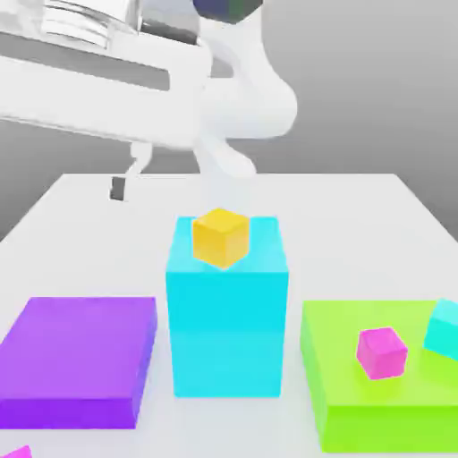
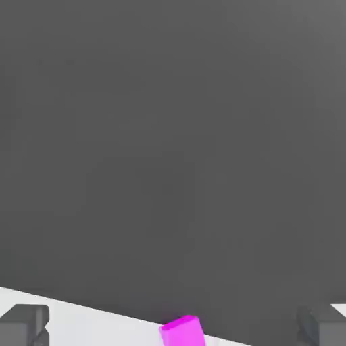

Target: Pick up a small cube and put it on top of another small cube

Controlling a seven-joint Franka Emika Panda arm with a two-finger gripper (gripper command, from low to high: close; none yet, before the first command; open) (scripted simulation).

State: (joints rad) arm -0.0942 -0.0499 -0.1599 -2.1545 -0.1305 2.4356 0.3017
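Note:
The small magenta cube (image 1: pixel 382 351) rests on a low green block (image 1: pixel 358 420) at the exterior view's right front. On top of a tall cyan block (image 1: pixel 227 331) in the middle sits the yellow-orange small cube (image 1: pixel 220 237). My gripper (image 1: pixel 125 184) hangs high up at the left, well clear of both cubes and touching nothing. In the hand view its two dark fingertips (image 2: pixel 24 324) stand wide apart, open, with a magenta piece (image 2: pixel 182 332) far off between them at the table's edge; I cannot tell which magenta thing it is.
A small cyan cube (image 1: pixel 444 327) lies on the green block's right edge. At the left front lies a flat purple block (image 1: pixel 76 358). A scrap of magenta (image 1: pixel 16 452) shows at the bottom left corner. The white table (image 1: pixel 358 215) stretches behind the blocks.

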